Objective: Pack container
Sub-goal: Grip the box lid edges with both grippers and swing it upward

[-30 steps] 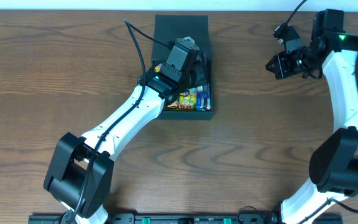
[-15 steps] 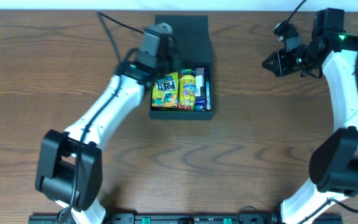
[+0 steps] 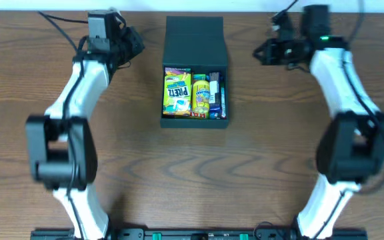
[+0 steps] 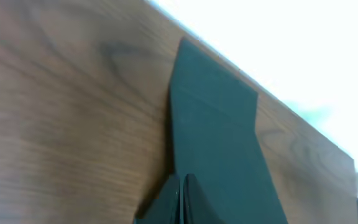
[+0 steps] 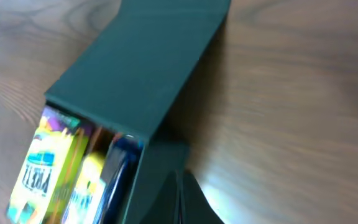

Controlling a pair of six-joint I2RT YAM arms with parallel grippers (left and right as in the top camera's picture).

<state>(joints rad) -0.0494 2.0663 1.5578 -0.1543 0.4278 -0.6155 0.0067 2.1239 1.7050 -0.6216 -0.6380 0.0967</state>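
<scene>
Beside the container [image 3: 193, 37], left claw [image 3: 133, 41] and right claw [image 3: 260, 51] sit closed, apparently empty.

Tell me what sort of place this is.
Probably a robotics lab bench: a wood-grain table, a robot left arm and right arm working over it, and an open container of snack packets.

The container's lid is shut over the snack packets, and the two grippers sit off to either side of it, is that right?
No. The lid is open, folded back, and the snack packets show inside the container, as the overhead view shows. The left gripper and right gripper do sit off to either side.
</scene>
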